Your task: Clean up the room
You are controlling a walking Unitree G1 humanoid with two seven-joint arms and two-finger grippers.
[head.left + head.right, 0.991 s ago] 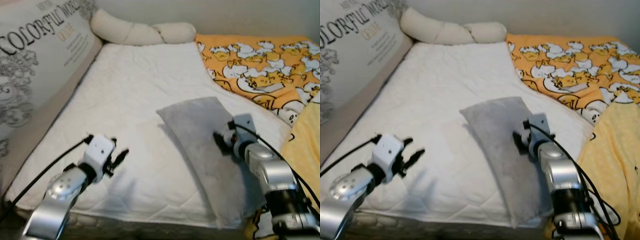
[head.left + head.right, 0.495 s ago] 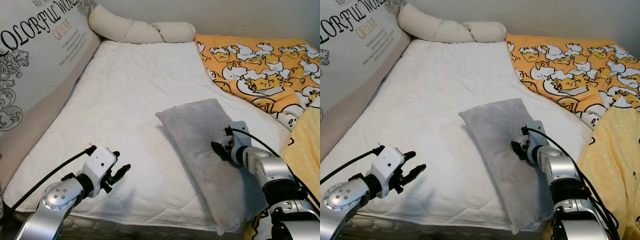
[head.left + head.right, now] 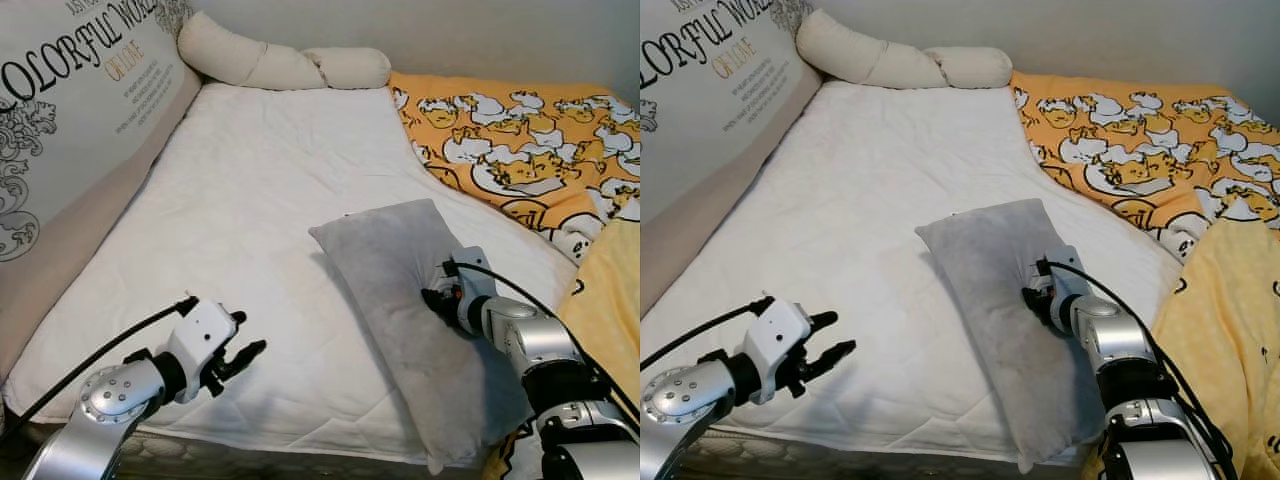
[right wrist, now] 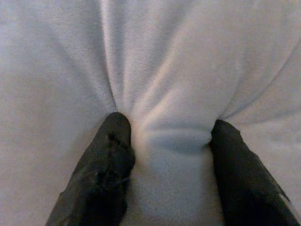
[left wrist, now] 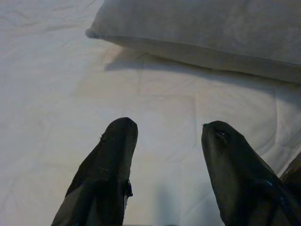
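Observation:
A grey pillow (image 3: 400, 280) lies slantwise on the white mattress (image 3: 250, 180), its near end hanging over the front edge. My right gripper (image 3: 432, 298) presses into the pillow's right side. In the right wrist view its fingers (image 4: 108, 155) stand apart and sink into the soft fabric (image 4: 169, 70), which bulges and creases between them. My left gripper (image 3: 245, 350) hovers open above the mattress near the front left, holding nothing. In the left wrist view it (image 5: 167, 134) points toward the pillow's (image 5: 211, 28) long edge.
Beige roll cushions (image 3: 270, 62) lie along the far end of the bed. A large printed cushion (image 3: 70, 110) leans at the left side. An orange duck-patterned blanket (image 3: 520, 140) covers the right half, and yellow fabric (image 3: 615, 280) lies at the near right.
The head view has shifted and sharpened. My right gripper stays pressed into the pillow's right side. My left gripper has sunk slightly toward the bed's front edge.

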